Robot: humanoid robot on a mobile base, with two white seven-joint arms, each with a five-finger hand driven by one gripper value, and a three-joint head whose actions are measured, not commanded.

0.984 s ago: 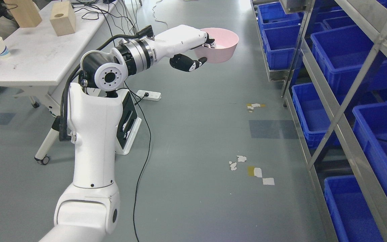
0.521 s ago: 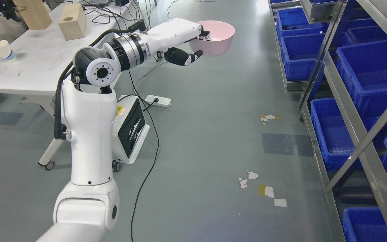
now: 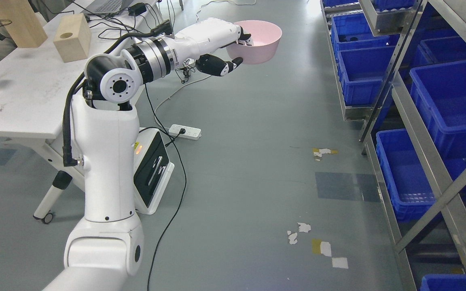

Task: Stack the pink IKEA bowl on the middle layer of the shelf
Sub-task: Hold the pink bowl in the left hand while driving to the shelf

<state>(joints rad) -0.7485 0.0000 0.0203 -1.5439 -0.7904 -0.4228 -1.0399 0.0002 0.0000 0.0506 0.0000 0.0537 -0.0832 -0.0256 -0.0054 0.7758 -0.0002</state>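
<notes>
While the left hand (image 3: 233, 48) grips the pink bowl (image 3: 259, 36) by its near rim, fingers hooked over the edge and thumb underneath, the bowl hangs in the air over bare floor (image 3: 249, 153), upright and apparently empty; the shelf (image 3: 419, 133) with its blue bins (image 3: 451, 97) stands well apart to the hand's right; the pick-up looks done, the carry is under way, and reaching the middle layer and stacking the bowl there are left; whether another bowl waits on that layer cannot be told, as that part of the shelf is cut off; the right arm is out of view.
</notes>
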